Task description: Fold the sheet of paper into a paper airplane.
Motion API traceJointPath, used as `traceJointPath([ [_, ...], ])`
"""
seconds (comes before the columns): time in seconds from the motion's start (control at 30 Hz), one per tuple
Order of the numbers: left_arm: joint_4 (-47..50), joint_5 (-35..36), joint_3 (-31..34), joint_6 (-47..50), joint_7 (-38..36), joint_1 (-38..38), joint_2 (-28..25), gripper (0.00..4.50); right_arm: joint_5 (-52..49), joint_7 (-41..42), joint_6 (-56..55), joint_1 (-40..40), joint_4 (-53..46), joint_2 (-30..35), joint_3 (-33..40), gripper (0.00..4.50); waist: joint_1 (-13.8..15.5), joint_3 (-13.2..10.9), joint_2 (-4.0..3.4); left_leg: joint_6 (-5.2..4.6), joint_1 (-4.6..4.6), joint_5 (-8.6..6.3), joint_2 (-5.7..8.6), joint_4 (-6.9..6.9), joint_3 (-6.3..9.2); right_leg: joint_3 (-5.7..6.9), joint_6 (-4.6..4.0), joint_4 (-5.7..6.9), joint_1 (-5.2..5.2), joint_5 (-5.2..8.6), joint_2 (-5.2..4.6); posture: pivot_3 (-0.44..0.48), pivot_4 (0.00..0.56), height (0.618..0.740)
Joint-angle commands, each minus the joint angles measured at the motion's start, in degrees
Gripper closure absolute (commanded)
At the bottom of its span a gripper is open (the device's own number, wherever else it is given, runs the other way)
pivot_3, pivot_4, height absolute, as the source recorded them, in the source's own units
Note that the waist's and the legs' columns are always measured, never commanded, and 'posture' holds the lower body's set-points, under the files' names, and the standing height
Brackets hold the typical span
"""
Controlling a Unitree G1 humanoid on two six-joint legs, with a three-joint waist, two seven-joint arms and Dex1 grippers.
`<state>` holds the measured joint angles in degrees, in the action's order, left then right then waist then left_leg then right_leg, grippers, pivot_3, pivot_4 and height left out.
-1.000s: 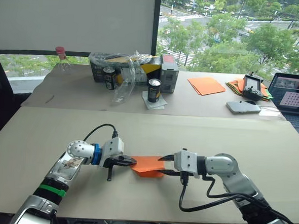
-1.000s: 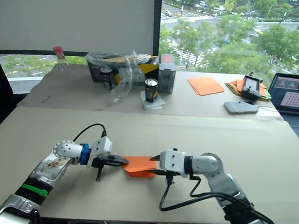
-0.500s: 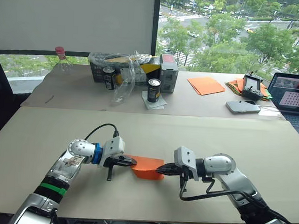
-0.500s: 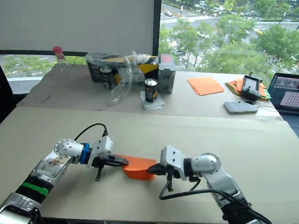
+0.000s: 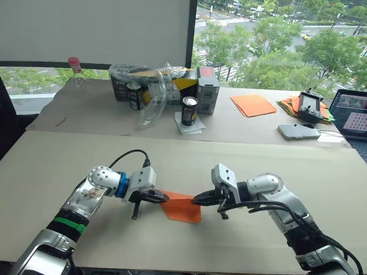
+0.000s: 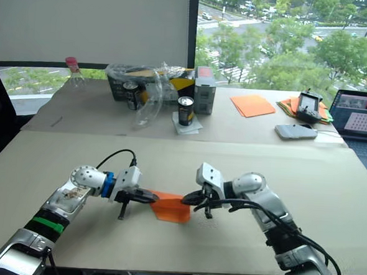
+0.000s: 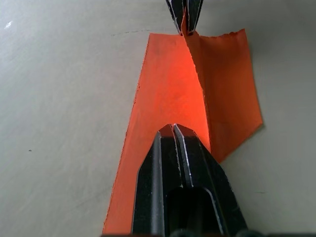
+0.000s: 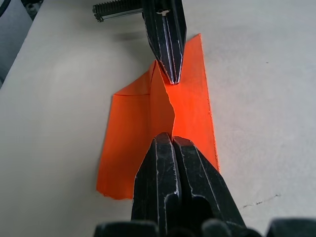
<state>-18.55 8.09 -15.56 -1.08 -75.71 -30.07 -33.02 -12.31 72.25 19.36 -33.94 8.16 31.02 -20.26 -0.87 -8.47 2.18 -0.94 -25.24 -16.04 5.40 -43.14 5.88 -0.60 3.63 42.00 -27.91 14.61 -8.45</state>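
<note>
Both sets of fingers (left [image 5: 162, 199], right [image 5: 196, 201]) pinch opposite ends of the sheet of paper [image 5: 182, 207], long axis left-right

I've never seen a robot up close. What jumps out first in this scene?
The bright orange sheet of paper on the near table, pinched at opposite ends by the left gripper and the right gripper, their black fingers shut on a raised fold running between them. Behind it, the far table holds drink cans, a plastic-wrapped box and smooth orange sheets, with a laptop at the right edge.
</note>
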Motion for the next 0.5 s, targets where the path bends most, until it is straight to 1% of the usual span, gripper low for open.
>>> traceJointPath([
  [0.03,-2.9,-2.8,-1.3,-0.8,0.5,-0.4,0.1,4.5,0.2,1.9,-0.4,-2.9,3.1,-0.8,0.0,4.48,0.0,0.0,0.0,0.0,0.0,0.0,0.0,-0.02,0.0,0.0,0.0,0.01,0.0,0.0,0.0,0.0,0.15,0.67],
  [0.2,-3.2,-2.6,-1.0,-1.2,1.0,-0.2,0.1,4.5,1.8,3.0,-2.0,-4.3,7.6,-1.5,-0.3,4.48,0.0,0.0,0.0,0.0,0.0,0.0,0.0,-0.02,0.0,0.0,0.0,0.01,-0.01,0.0,0.0,0.0,0.15,0.67],
  [0.4,-2.7,-2.2,-0.5,-1.0,2.0,0.7,0.0,4.5,3.0,3.4,-3.0,-4.9,10.6,-2.8,-0.5,4.48,0.0,0.0,-0.01,0.0,0.0,0.0,0.01,-0.03,0.01,0.0,0.0,0.02,-0.01,0.0,0.0,0.0,0.15,0.67],
  [0.47,-2.1,-0.6,0.7,0.5,2.5,1.1,0.5,4.5,3.6,3.2,-3.8,-4.8,11.4,-3.2,-0.8,4.48,-0.1,0.0,-0.02,0.0,0.0,0.0,0.0,-0.03,0.02,0.0,0.0,0.02,-0.01,0.0,0.0,0.0,0.15,0.67],
  [0.5,-1.4,1.5,2.1,2.9,3.2,1.3,1.2,4.5,4.2,2.6,-4.0,-4.8,11.9,-3.3,-1.0,4.48,-0.1,0.0,-0.03,0.01,0.0,0.0,0.0,-0.03,0.02,0.0,0.0,0.03,-0.02,0.0,0.0,0.0,0.15,0.67],
])
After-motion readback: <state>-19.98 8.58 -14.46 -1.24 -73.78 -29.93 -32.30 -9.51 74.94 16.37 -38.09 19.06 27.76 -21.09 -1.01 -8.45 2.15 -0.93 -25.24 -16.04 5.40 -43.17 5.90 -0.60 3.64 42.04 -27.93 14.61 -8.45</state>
